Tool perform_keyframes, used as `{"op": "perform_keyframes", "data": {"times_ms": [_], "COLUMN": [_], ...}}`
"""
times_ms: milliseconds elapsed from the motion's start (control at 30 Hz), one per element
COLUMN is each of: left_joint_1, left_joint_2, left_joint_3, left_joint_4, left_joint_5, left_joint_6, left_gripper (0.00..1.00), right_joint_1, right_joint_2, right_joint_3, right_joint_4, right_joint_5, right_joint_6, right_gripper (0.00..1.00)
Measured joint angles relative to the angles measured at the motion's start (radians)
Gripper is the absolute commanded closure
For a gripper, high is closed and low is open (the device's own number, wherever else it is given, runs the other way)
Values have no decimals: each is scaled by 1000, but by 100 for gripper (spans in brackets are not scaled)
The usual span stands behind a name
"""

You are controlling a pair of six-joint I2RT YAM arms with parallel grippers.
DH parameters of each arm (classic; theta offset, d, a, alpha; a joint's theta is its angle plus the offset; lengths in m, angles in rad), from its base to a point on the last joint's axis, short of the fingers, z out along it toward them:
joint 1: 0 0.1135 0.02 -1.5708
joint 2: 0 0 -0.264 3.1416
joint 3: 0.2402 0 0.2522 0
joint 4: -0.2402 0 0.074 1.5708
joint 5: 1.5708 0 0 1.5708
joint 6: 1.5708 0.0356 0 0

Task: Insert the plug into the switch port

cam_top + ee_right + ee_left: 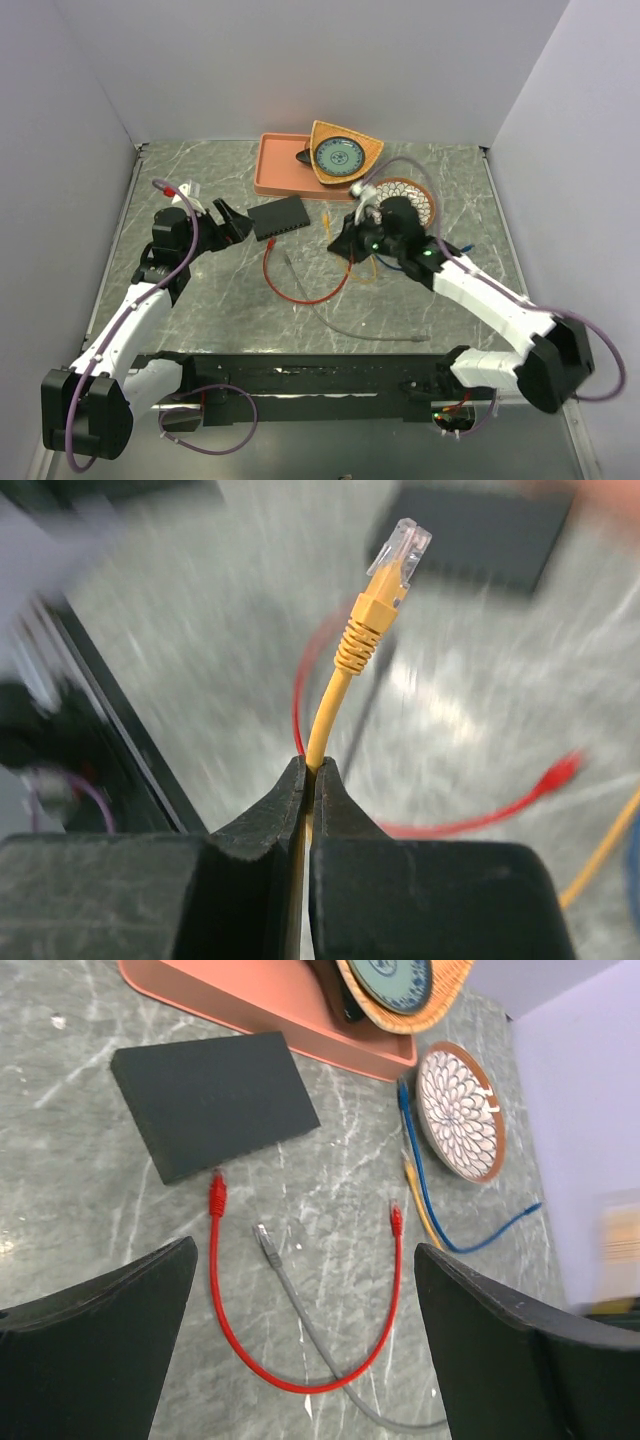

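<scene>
The switch (280,216) is a flat black box on the marble table, also seen in the left wrist view (215,1105). My right gripper (347,240) (311,765) is shut on a yellow cable (345,665), right of the switch. The cable's clear plug (398,550) sticks up beyond the fingertips, towards the blurred switch (480,535). My left gripper (230,222) (305,1250) hangs open just left of the switch with nothing between its fingers. The switch's sockets show along its front edge.
A red cable (300,290) (290,1380) loops in front of the switch, one red plug (216,1195) near its edge. A grey cable (300,1300) crosses it. A blue cable (420,1170), a patterned plate (460,1110) and a salmon tray (275,170) lie behind.
</scene>
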Motion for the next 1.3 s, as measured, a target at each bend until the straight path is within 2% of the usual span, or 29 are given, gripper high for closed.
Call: {"op": "perform_keyframes", "data": {"times_ms": [33, 200, 400, 533, 967, 1300], "left_joint_1": [0, 0, 0, 0, -5, -42], "left_joint_2": [0, 1, 29, 52, 141, 198], "left_joint_3": [0, 0, -39, -95, -112, -112], "left_joint_4": [0, 25, 144, 231, 415, 523], "left_joint_5": [8, 79, 249, 336, 478, 519], "left_joint_6": [0, -2, -36, -83, -179, -245], "left_gripper": [1, 5, 14, 21, 26, 44], "right_joint_1": [8, 58, 104, 112, 115, 115], "right_joint_2": [28, 206, 311, 315, 315, 316], "right_joint_3": [-24, -61, -34, -8, 10, 10], "right_joint_4": [2, 23, 82, 121, 183, 229], "right_joint_5": [-7, -76, -171, -208, -306, -364], "right_joint_6": [-4, -16, -7, 7, 23, 48], "right_gripper": [100, 100, 100, 100, 100, 100]}}
